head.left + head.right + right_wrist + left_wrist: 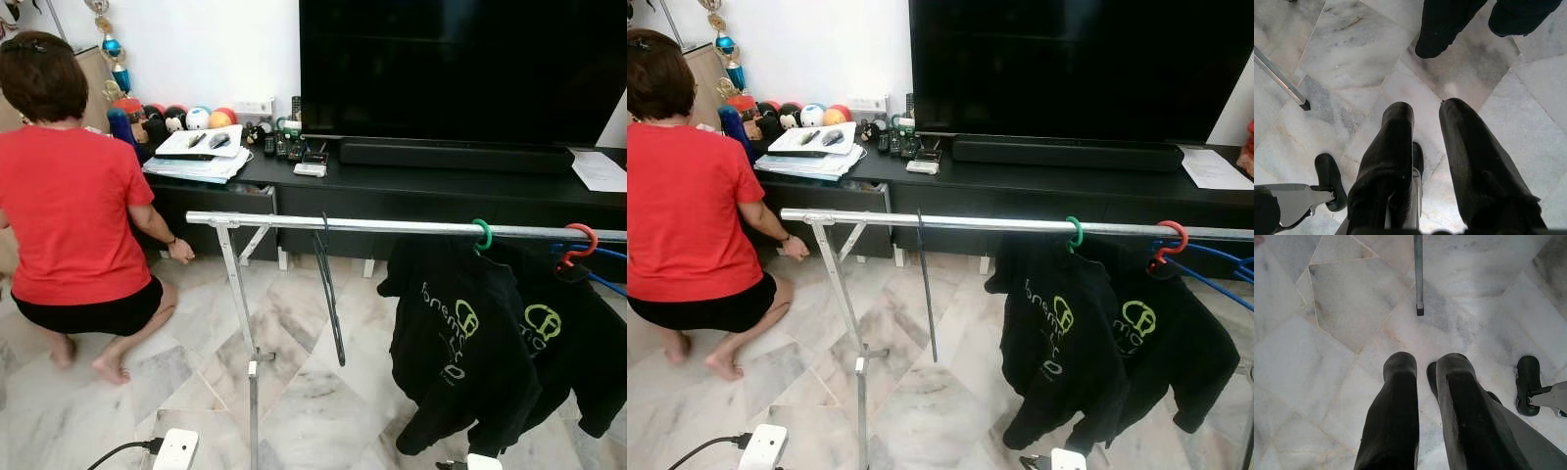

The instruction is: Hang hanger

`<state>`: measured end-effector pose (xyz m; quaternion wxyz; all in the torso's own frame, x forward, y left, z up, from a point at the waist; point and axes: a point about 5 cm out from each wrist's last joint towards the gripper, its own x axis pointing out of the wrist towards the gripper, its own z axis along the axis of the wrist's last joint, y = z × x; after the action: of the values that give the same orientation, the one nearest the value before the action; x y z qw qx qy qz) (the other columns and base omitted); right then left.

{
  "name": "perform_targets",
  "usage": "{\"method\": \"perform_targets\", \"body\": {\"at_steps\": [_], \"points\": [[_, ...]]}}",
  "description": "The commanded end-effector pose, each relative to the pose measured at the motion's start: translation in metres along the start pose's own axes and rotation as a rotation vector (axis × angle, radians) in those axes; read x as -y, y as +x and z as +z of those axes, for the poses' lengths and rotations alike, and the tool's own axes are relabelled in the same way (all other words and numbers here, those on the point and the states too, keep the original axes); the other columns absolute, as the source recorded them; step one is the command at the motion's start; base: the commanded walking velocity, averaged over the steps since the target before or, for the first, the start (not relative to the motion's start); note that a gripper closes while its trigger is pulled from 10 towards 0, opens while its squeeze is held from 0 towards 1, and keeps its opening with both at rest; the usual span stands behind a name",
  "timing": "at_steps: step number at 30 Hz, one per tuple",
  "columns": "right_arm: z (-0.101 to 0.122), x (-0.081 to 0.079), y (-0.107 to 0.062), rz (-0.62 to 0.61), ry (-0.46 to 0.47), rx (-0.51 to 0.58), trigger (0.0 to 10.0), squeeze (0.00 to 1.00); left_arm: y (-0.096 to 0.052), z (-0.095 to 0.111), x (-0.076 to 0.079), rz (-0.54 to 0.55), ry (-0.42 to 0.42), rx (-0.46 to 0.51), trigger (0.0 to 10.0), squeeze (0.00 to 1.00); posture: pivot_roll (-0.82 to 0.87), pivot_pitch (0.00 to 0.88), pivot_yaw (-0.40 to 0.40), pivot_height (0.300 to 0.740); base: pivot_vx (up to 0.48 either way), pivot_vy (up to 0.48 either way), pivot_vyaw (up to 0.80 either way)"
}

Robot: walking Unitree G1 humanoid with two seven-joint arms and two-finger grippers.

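Note:
A black hanger (329, 294) hangs empty on the silver rail (372, 225) of a clothes rack, seen edge-on left of the rail's middle. Further right, two black shirts hang from a green hanger (482, 235) and a red hanger (580, 243). A blue hanger (598, 269) is at the rail's far right. My left gripper (1425, 363) hangs over the marble floor, open with nothing between its fingers, near a foot of the rack (1419, 274). My right gripper (1425, 110) is also open and empty, below a shirt's hem (1449, 24).
A person in a red shirt (69, 196) crouches at the left, one hand by the black TV console (441, 181). The rack's upright post (240, 294) stands in front of me. A white part of my left arm shows near left.

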<state>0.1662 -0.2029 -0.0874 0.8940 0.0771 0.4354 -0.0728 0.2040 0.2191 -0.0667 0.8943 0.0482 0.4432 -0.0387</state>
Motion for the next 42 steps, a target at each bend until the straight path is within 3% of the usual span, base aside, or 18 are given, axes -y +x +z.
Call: {"method": "perform_targets", "body": {"at_steps": [1,12,13,16,42], "points": [[-0.001,-0.002,0.0,0.004,-0.01,-0.007,10.0,0.0,-0.001,-0.008,0.001,-0.001,-0.001,-0.03,10.0,0.0,-0.01,0.0,0.012,0.74,0.0,0.0,0.0],[-0.001,-0.003,0.0,0.008,-0.006,-0.007,10.0,0.0,-0.001,-0.008,0.001,-0.001,0.003,-0.033,10.0,0.0,0.0,0.0,0.0,0.74,0.0,0.0,0.0],[0.002,-0.01,0.002,0.027,0.044,0.007,10.0,0.0,-0.001,-0.008,0.002,0.005,-0.025,-0.026,10.0,0.0,-0.01,0.0,0.004,0.74,0.0,0.0,0.0],[0.004,-0.014,0.003,0.036,0.059,0.013,10.0,0.0,0.0,-0.008,0.003,0.005,-0.035,-0.022,10.0,0.0,0.0,0.0,0.005,0.74,0.0,0.0,0.0],[0.003,-0.012,0.002,0.026,0.075,0.013,10.0,0.0,0.0,-0.009,0.005,0.009,-0.059,-0.019,10.0,0.0,-0.01,0.0,-0.001,0.74,0.0,0.0,0.0]]}}
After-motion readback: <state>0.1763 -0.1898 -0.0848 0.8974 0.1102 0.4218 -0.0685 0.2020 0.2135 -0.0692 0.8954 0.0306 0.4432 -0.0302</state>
